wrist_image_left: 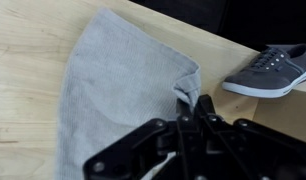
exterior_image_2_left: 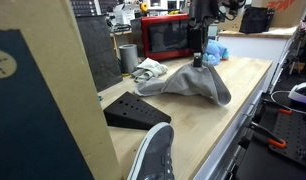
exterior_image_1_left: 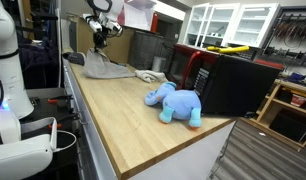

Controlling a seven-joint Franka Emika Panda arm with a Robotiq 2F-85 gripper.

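Well, reading the wrist view from the left, you have the grey cloth spread over the wooden surface. At its right-hand corner your claw is drawn narrow, pinching a bunched fold of the fabric. Just to the right of that corner lies a grey sneaker, near the cloth but not touching it.

In both exterior views the pinched fold stands up as a small peak under the claw, while the rest of the cloth drapes down and lies on the wood. So I'd judge your grasp made and the lift done, with the cloth about to be let go: one corner is up, and most of the fabric is not off the surface.

Around it, again from the left in an exterior view:
- A black wedge-shaped block sits near the cloth's edge.
- A crumpled white bundle lies just beside the cloth's far side. I cannot tell whether the two touch.
- A red microwave stands behind them.
- A blue plush toy lies beyond the claw, well apart from the cloth.

Nothing blocks the claw from above. The wedge, the white bundle and the sneaker are the close neighbours, and a trailing hem could catch or drag any of them.
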